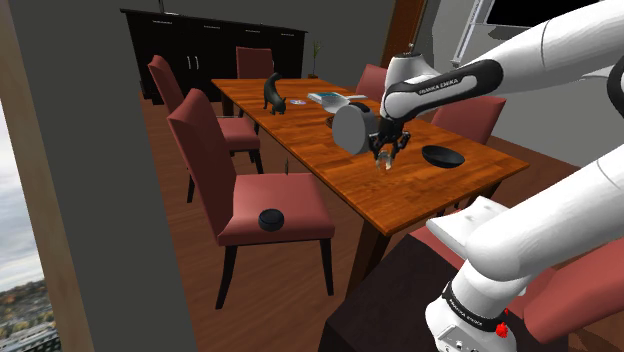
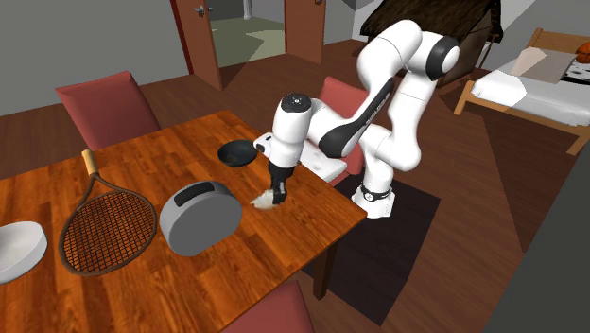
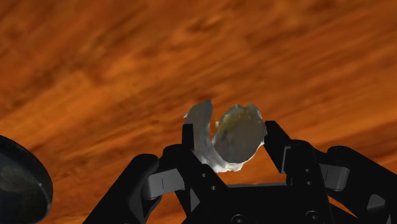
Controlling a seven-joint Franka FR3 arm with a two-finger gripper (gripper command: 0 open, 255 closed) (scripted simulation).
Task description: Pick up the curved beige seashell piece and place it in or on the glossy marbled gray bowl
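A curved beige-white seashell piece (image 3: 232, 137) sits between my black fingers, which clasp it from both sides. My gripper (image 1: 385, 152) hangs over the wooden table (image 1: 400, 195), near the edge by the stand, with the shell (image 1: 381, 164) at its tips. In the second exterior view the shell (image 2: 259, 200) pokes out beside the gripper (image 2: 276, 194), close to the tabletop. The dark glossy bowl (image 1: 442, 156) rests on the table a short way off, toward the shoulder view's right; it is the bowl (image 2: 236, 153) just behind the arm's wrist.
A grey round case (image 2: 199, 218) stands close to the gripper. Also on the table are a racket (image 2: 104, 222), a white dish (image 2: 19, 251) and a black cat figure (image 1: 273, 95). Red chairs (image 1: 250, 200) line the table, one bearing a black disc (image 1: 271, 219).
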